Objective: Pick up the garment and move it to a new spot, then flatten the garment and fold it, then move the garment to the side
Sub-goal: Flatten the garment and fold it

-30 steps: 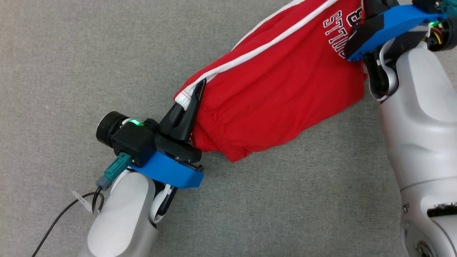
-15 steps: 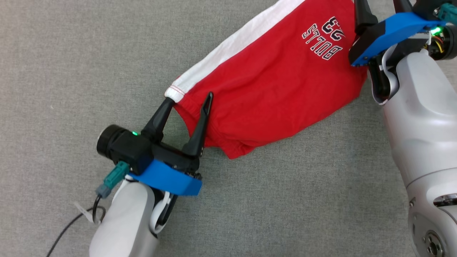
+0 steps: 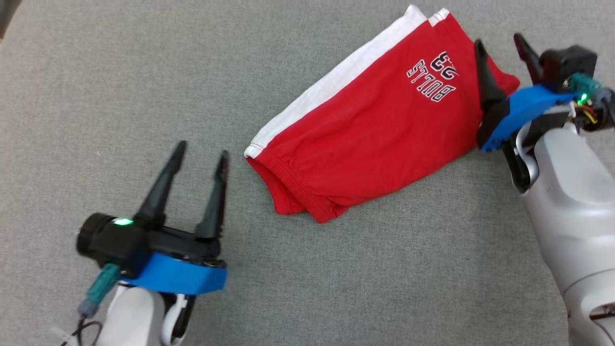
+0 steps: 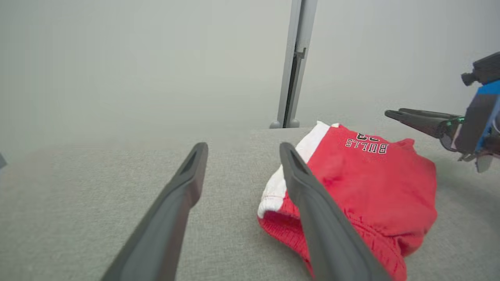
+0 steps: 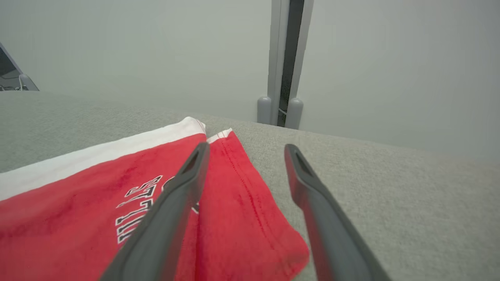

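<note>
One red garment (image 3: 365,129), folded shorts with a white side stripe (image 3: 331,86), lies flat on the grey fabric surface (image 3: 120,72), right of centre towards the far side. Its long axis runs diagonally, with the waistband (image 3: 288,190) near-left and the hems far-right. The print (image 3: 432,72) reads "BULLS 23". The left gripper (image 3: 202,148) is just left of the waistband, fingers spread and empty. The right gripper (image 3: 498,39) is likewise spread and empty, with one finger over the far-right end. Beyond are a pale wall (image 4: 117,58) and a grey upright post (image 4: 295,62).
</note>
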### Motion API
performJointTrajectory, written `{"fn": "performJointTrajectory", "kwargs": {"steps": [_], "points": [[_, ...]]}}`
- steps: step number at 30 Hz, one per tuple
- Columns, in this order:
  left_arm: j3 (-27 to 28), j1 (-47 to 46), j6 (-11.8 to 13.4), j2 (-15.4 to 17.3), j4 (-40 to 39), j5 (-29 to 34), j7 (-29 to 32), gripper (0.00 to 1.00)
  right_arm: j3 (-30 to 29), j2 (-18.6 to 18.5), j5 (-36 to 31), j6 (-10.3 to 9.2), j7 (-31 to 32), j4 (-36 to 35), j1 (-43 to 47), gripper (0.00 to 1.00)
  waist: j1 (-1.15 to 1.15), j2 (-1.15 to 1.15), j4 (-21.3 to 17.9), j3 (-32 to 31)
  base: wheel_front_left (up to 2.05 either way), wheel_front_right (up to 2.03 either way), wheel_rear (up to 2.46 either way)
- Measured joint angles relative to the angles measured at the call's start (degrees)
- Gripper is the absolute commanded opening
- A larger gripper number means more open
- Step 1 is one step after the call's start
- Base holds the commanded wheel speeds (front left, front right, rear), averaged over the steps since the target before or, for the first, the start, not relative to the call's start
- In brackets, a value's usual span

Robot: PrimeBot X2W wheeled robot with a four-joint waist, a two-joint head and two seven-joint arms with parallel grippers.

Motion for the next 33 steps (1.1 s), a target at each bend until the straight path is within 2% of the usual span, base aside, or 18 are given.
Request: {"fn": "performJointTrajectory", "kwargs": {"steps": [9, 18, 33], "points": [[7.7, 2.4, 0.8, -1.1, -4.8, 0.6, 0.0, 1.0, 4.9, -2.2, 2.1, 0.0, 0.0, 0.1, 4.4, 1.0, 0.0, 0.0, 0.4, -1.2, 0.0, 0.0, 0.0], [10.0, 2.9, 1.0, -1.7, -5.7, 1.0, 0.0, 1.0, 8.0, -4.1, 1.3, 0.01, 1.0, 3.1, 4.8, 1.0, 0.0, 0.0, 1.1, -0.7, 0.0, 0.0, 0.0], [8.9, 2.4, 2.4, -1.8, -5.8, -1.1, 0.0, 1.0, 2.8, -5.6, -0.9, 0.03, 0.4, 8.0, 2.7, 1.0, 0.0, 0.0, 2.1, 0.5, 0.0, 0.0, 0.0]]}}
